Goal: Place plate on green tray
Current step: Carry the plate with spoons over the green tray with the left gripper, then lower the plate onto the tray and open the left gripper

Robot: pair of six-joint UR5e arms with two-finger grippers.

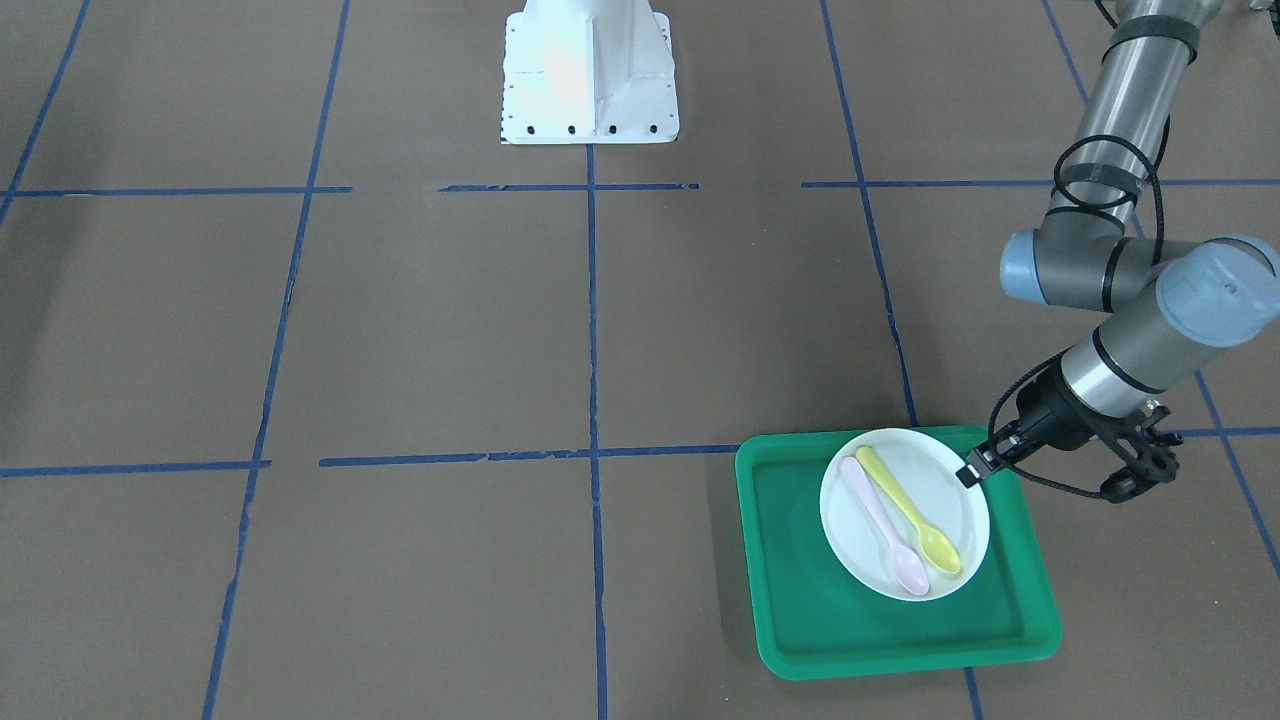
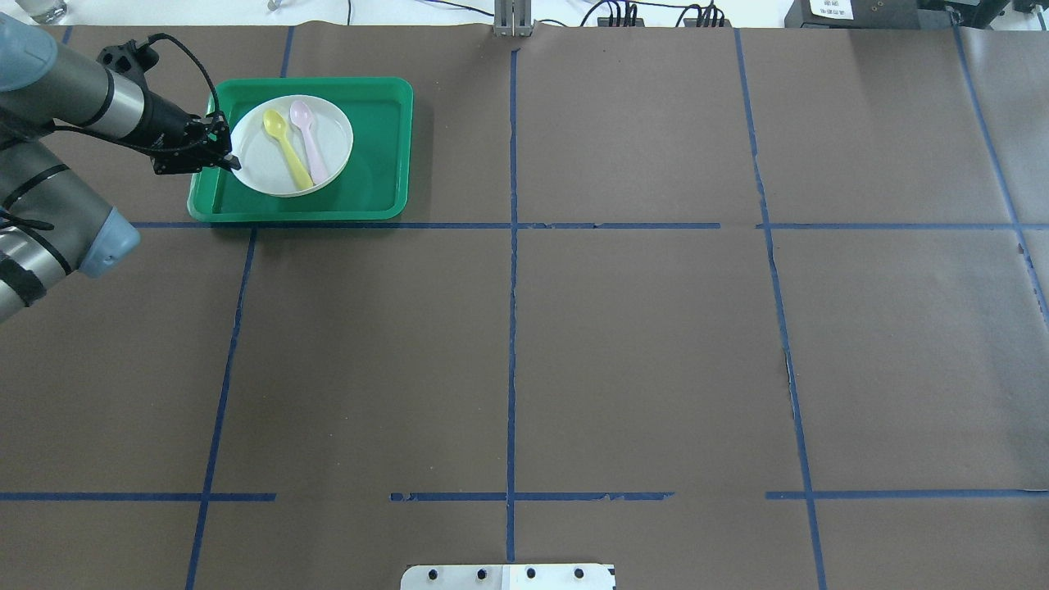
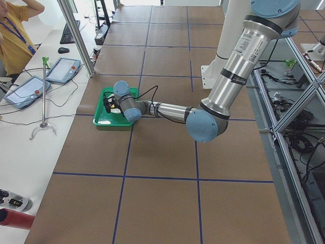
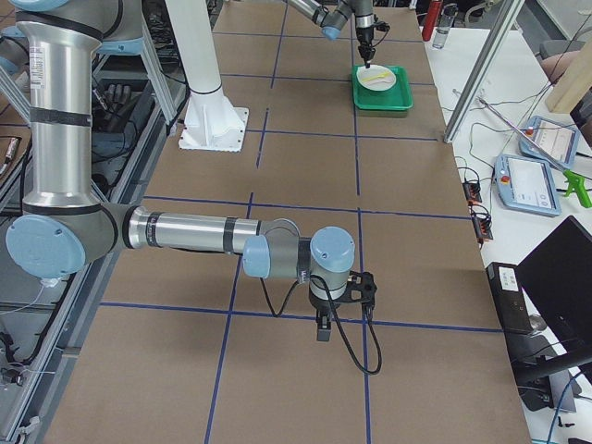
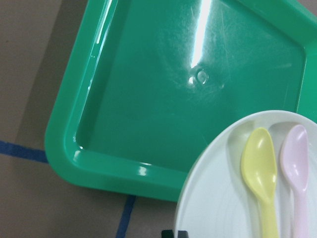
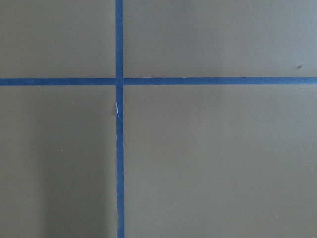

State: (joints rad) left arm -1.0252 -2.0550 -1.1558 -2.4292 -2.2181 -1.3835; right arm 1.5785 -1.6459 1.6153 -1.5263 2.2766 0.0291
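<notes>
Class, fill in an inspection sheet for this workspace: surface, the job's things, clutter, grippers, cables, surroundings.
Surface: brown table with a blue tape grid.
Job's things: plate over the green tray; whether it rests there, cannot tell.
Clutter: yellow spoon and pink spoon lie on the plate.
Grippers: left gripper pinches the plate's rim; right gripper hangs over the table, open or shut unclear.
Cables: black cable loops by the left wrist.
Surroundings: operator and teach pendants at a side bench.
</notes>
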